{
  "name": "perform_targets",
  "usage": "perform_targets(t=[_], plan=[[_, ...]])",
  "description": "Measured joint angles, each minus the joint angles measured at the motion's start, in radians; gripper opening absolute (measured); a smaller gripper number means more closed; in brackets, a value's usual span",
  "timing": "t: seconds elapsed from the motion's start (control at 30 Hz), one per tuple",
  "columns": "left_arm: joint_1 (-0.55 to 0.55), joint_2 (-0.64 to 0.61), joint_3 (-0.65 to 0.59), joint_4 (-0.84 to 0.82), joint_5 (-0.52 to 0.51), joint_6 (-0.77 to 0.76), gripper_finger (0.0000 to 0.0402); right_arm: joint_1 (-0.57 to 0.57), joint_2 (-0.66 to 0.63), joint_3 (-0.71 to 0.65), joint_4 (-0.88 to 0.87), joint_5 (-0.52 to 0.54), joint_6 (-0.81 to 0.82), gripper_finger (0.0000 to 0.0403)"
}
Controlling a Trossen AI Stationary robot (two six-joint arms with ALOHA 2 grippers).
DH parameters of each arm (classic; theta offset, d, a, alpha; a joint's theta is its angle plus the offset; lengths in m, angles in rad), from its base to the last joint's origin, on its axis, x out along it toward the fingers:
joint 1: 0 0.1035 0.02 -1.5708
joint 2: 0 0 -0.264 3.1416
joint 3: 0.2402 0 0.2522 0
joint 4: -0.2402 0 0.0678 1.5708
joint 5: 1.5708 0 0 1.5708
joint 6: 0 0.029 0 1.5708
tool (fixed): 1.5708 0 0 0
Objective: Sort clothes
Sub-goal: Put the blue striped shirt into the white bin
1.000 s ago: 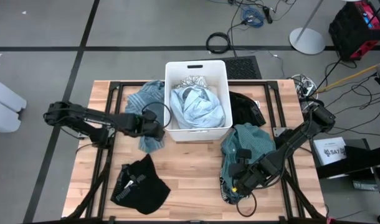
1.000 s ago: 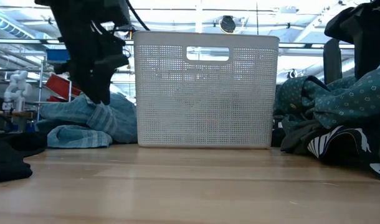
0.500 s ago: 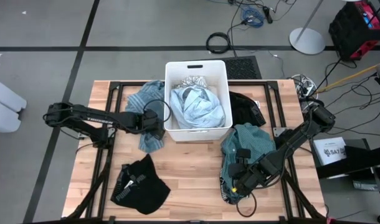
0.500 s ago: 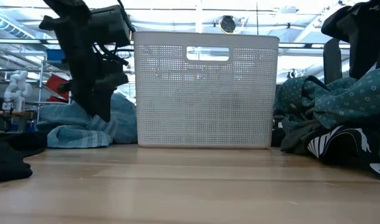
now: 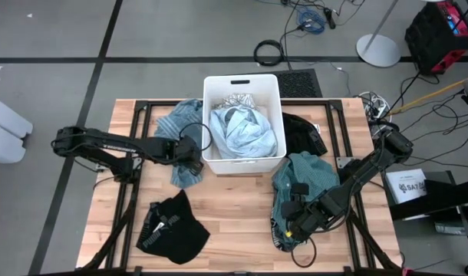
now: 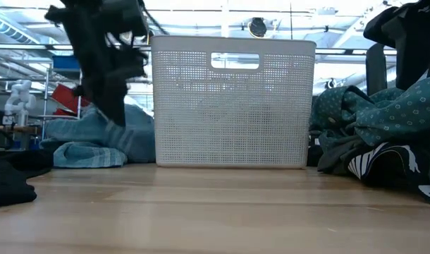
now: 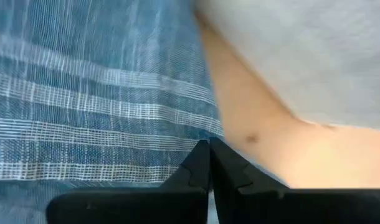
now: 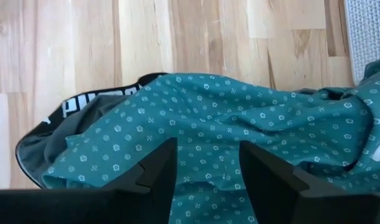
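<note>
A blue striped garment (image 5: 185, 123) lies left of the white bin (image 5: 242, 80), spread on the wood up to the bin's wall. My left gripper (image 5: 194, 162) is down on the garment's near part (image 6: 95, 130), shut, close to the bin wall (image 7: 302, 56). A light blue garment (image 5: 242, 132) fills the bin. My right gripper (image 8: 205, 180) stands open over the teal garment (image 5: 307, 172) at the near right; I cannot tell whether it touches the cloth. A black garment (image 5: 173, 230) lies at the near left. My left gripper has its two fingers (image 7: 196, 168) closed together at the blue striped garment's edge (image 7: 177, 146), next to the bare wood by the bin. The fingers come from above, slanting down. Their tips hide the pinch, so how many layers they have cannot be told. The cloth lies on the table.
Another black garment (image 5: 303, 134) lies right of the bin. A dark piece with white lettering (image 8: 84, 106) shows under the teal garment. Bare wood (image 5: 234, 207) spreads between the bin and the table's near edge. Cables and stands lie on the floor beyond the table.
My left gripper has come down onto the blue striped garment beside the bin and has shut there. The cloth under it stays on the table. My right gripper has kept still.
</note>
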Motion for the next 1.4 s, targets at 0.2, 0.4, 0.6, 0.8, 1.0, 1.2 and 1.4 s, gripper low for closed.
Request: perform_targets(t=[0.2, 0.4, 0.6, 0.8, 1.0, 1.2, 1.4], plan=[[-0.069, -0.127, 0.130, -0.027, 0.091, 0.046, 0.0003, 0.000, -0.002, -0.001, -0.051, -0.006, 0.026, 0.0160], [-0.177, -0.270, 0.274, 0.006, 0.096, 0.069, 0.0001, 0.005, -0.016, -0.001, -0.059, -0.002, 0.049, 0.0160], [-0.318, -0.351, 0.386, 0.180, -0.005, 0.161, 0.0001, 0.009, -0.023, -0.001, -0.051, 0.003, 0.046, 0.0160], [-0.449, -0.354, 0.422, 0.589, -0.012, 0.385, 0.0000, 0.009, -0.023, -0.001, -0.033, 0.004, 0.018, 0.0160], [-0.516, -0.333, 0.424, 0.741, -0.008, 0.481, 0.0000, 0.017, -0.044, -0.001, 0.133, 0.028, -0.128, 0.0160], [-0.560, -0.317, 0.424, 0.746, -0.021, 0.464, 0.0000, 0.020, -0.116, -0.001, 0.261, 0.076, -0.243, 0.0160], [-0.613, -0.307, 0.424, 0.682, -0.016, 0.456, 0.0000, -0.011, -0.152, 0.000, 0.290, 0.244, -0.278, 0.0160]])
